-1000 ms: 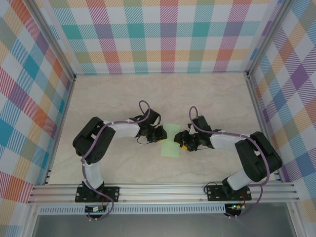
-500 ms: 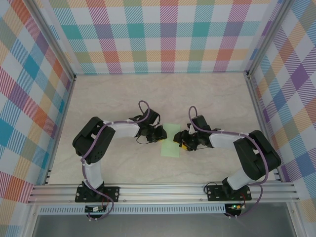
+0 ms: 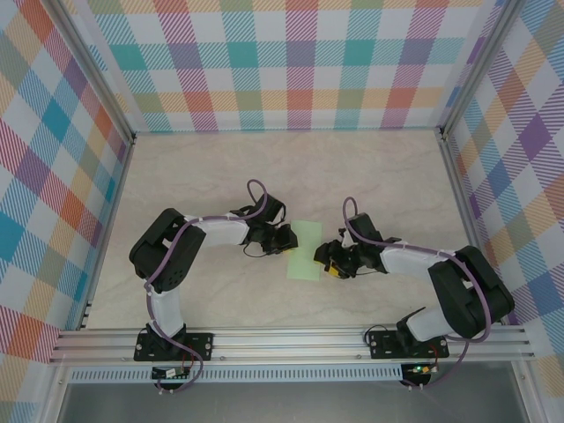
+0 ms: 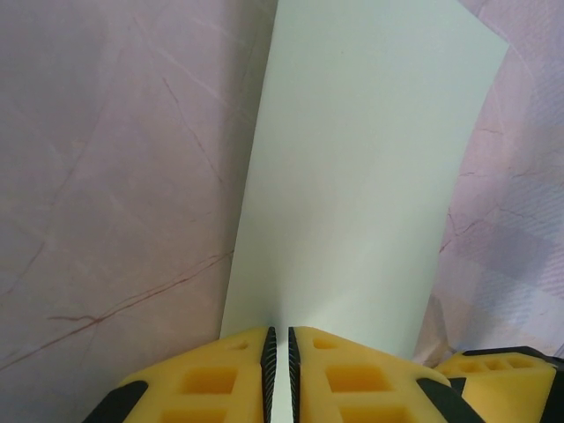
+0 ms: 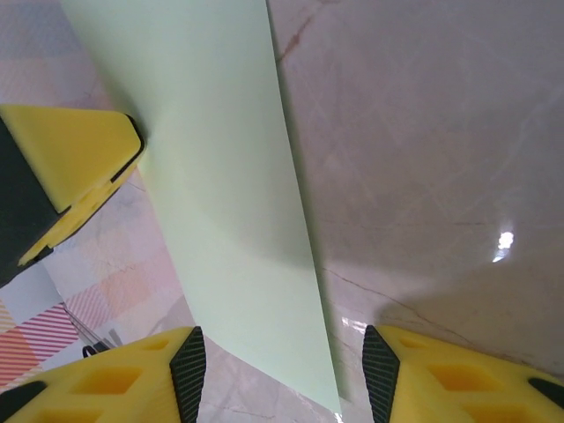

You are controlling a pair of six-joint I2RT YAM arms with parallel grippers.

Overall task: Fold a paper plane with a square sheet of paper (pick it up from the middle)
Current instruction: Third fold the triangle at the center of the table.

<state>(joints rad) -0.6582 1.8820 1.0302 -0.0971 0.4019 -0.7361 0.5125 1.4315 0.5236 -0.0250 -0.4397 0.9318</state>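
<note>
The square sheet of paper (image 3: 305,250), pale green and plain, shows as a narrow upright oblong on the marble table between the two arms. My left gripper (image 3: 284,240) is shut on the sheet's left edge. In the left wrist view the paper (image 4: 352,176) runs into the thin slit between the yellow fingers (image 4: 203,383) of the left gripper (image 4: 279,339). My right gripper (image 3: 334,262) stands open at the sheet's near right corner. In the right wrist view the paper (image 5: 220,176) reaches down between the spread fingers of the right gripper (image 5: 284,370), touching neither.
The marble tabletop (image 3: 220,176) is bounded by checked walls on three sides and an aluminium rail (image 3: 291,339) at the near edge. The left gripper's yellow finger (image 5: 70,163) shows at the left of the right wrist view, against the paper.
The right arm has shifted a little to the right and toward the near edge, drawing its open gripper slightly back along the paper. The left gripper and the paper have stayed put.
</note>
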